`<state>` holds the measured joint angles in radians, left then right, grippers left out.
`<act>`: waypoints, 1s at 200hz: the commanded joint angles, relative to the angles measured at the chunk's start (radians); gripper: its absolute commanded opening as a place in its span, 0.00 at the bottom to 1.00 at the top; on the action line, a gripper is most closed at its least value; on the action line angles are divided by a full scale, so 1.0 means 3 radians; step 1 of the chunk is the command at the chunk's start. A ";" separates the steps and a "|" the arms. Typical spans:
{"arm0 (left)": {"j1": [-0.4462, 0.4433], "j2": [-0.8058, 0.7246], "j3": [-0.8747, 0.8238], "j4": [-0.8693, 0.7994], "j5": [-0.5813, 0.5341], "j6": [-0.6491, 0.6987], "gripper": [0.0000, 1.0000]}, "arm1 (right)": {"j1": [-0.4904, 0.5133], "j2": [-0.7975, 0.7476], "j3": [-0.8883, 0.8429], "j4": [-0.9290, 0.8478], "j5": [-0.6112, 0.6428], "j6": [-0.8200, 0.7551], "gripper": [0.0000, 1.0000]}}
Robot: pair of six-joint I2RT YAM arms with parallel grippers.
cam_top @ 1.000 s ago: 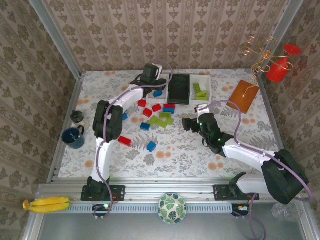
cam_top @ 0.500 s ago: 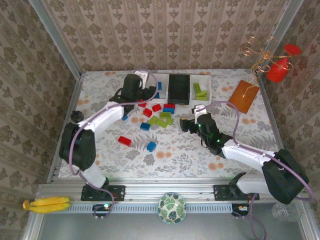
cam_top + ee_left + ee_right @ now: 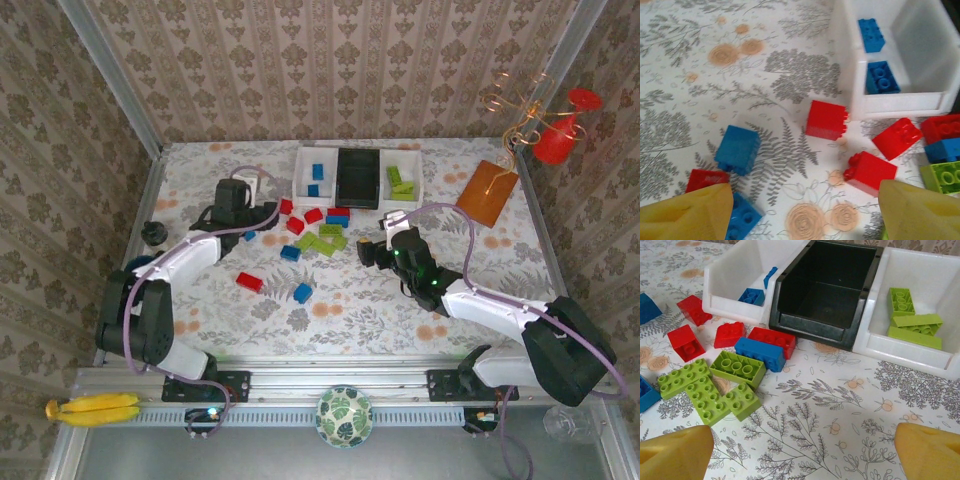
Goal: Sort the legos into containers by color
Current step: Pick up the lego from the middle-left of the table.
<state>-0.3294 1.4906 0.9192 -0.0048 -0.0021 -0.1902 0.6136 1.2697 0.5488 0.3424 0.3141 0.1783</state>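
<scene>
Floral worktop (image 3: 370,300), loose legos (image 3: 325,238) scattered just before the black tray (image 3: 358,178).
My left hand (image 3: 805,212), released, hangs left of that tray, nearest a red brick (image 3: 826,120); my right hand (image 3: 802,452), also released, faces the green ones (image 3: 737,369).

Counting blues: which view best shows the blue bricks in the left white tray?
Left wrist: both blue bricks sit close and clear inside the tray. Right wrist shows them partly behind its wall; top view, tiny.

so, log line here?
left tool open, over red legos | right tool open, near loose green legos | black tray empty | blue in left white tray | green in right white tray
</scene>
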 commanded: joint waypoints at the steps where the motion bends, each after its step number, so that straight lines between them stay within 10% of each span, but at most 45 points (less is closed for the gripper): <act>1: 0.0077 -0.0004 0.0048 -0.0181 0.0135 -0.0060 0.78 | 0.0026 0.0004 0.0032 0.0101 0.0057 -0.0050 0.95; 200: 0.0309 0.0643 0.0091 -0.0470 0.0121 -0.0413 0.64 | 0.0030 0.0219 0.0123 0.0045 0.0031 0.0038 0.95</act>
<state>-0.2287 1.6749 0.9470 -0.1501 0.0036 -0.2863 0.6136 1.3319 0.5507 0.3599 0.3141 0.1795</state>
